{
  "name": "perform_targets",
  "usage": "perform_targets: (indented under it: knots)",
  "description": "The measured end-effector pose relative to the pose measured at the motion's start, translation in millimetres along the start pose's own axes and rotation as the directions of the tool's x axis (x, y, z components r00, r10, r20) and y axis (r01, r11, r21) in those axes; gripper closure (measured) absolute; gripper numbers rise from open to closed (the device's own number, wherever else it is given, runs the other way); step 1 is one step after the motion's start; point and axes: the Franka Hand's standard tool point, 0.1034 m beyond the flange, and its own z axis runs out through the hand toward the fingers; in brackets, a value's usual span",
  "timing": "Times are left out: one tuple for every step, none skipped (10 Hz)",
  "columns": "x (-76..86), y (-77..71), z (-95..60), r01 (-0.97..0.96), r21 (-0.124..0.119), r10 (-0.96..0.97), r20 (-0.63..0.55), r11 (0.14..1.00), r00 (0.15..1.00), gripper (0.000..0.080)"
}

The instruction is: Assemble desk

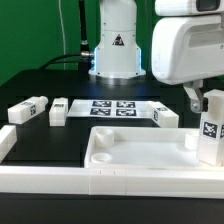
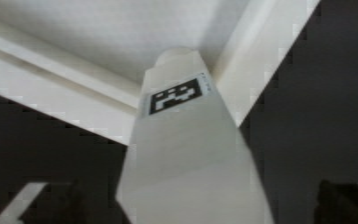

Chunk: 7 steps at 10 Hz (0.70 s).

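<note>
- The gripper [image 1: 200, 102] is wide open at the right edge of the exterior view, not clamping anything.
- One leg [image 1: 210, 125] stands upright there at the right end of the tabletop [image 1: 135, 152], which fills the lower middle of the frame. Can't tell if it's actually seated in a corner socket.
- In the wrist view the same leg sits between the fingers [image 2: 23, 203], with dark gaps on both sides, so no contact that I can see.
- Three spare legs [image 1: 28, 108] lie loose in a row across mid-frame, either side of the marker board [image 1: 112, 107].
- My guess is it's on the first leg. Next it needs to close squarely on the leg, keep it vertical, then twist or press it home.
</note>
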Motion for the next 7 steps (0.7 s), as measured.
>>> perform_targets:
  knots:
    - [-0.1, 0.1, 0.1, -0.001, 0.0, 0.001, 0.0, 1.0, 1.0, 0.0241]
    - [-0.1, 0.2, 0.2, -0.001, 0.0, 0.001, 0.0, 1.0, 1.0, 0.0435]
    - [-0.2, 0.4, 0.2, -0.001, 0.0, 0.001, 0.0, 1.0, 1.0, 0.0435]
    - [-0.2, 0.4, 0.2, -0.013, 0.0, 0.013, 0.0, 1.0, 1.0, 0.0511]
    - [-0.3, 0.7, 0.2, -0.027, 0.0, 0.027, 0.0, 1.0, 1.0, 0.0511]
    - [-0.3, 0.7, 0.2, -0.026, 0.0, 0.026, 0.0, 1.0, 1.0, 0.0511]
    - [-0.4, 1.1, 0.3, -0.064, 0.004, 0.064, -0.001, 0.998, 0.998, 0.0511]
